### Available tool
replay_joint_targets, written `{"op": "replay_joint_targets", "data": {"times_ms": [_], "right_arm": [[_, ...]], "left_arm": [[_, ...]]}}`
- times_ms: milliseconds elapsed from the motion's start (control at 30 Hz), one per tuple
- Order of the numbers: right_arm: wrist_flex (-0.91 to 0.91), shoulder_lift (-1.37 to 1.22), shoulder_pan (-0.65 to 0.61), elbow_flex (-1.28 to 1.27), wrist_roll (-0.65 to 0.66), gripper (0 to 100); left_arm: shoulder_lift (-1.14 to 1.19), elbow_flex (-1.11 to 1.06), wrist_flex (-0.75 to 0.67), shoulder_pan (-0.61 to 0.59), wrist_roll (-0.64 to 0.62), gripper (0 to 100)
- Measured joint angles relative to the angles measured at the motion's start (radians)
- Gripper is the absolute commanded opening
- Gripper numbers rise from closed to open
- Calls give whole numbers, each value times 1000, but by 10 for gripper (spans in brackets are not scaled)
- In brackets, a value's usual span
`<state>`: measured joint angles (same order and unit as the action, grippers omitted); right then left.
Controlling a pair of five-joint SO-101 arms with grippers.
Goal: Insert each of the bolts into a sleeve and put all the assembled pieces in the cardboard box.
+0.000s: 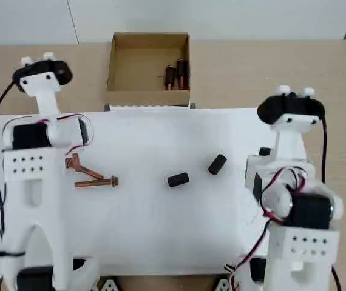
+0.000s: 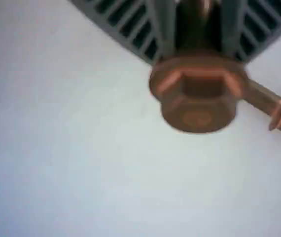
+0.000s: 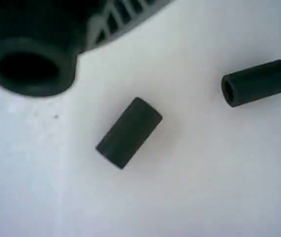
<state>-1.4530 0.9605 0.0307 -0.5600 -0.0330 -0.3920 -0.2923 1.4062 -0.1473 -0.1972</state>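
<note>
High view: you get bright, even light from overhead. White sheet (image 1: 161, 230) close to washed out. Loose sleeves (image 1: 178, 180) and loose bolts (image 1: 97, 181) throw faint, short shadows. Cardboard box (image 1: 133, 70) floor evenly lit, with slight shade along its near wall.

Left wrist view: you see sheet grade from bright to greyer across frame. Held bolt (image 2: 198, 96) carries dull copper sheen on hex faces, with soft shadow close beneath.

Right wrist view: soft-edged shadows hug lying sleeves. Bore of held sleeve (image 3: 29, 66) reads solid black.

No readable text, no labels, numbers or signs on cardboard box (image 1: 133, 66), bolt (image 2: 198, 94), sleeve (image 3: 31, 66)
</note>
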Motion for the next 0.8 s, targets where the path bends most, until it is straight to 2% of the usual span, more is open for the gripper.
{"op": "replay_joint_targets", "data": {"times_ms": [167, 300, 533, 800], "right_arm": [[-40, 84, 0, 0, 0, 3], [-37, 147, 0, -49, 0, 3], [106, 315, -2, -315, 0, 3], [304, 565, -35, -649, 0, 3]], "left_arm": [[-172, -120, 0, 71, 18, 5], [-339, -290, -100, 91, 18, 5], [-660, -589, -310, 97, 18, 5], [-850, -778, -399, 100, 9, 5]]}}
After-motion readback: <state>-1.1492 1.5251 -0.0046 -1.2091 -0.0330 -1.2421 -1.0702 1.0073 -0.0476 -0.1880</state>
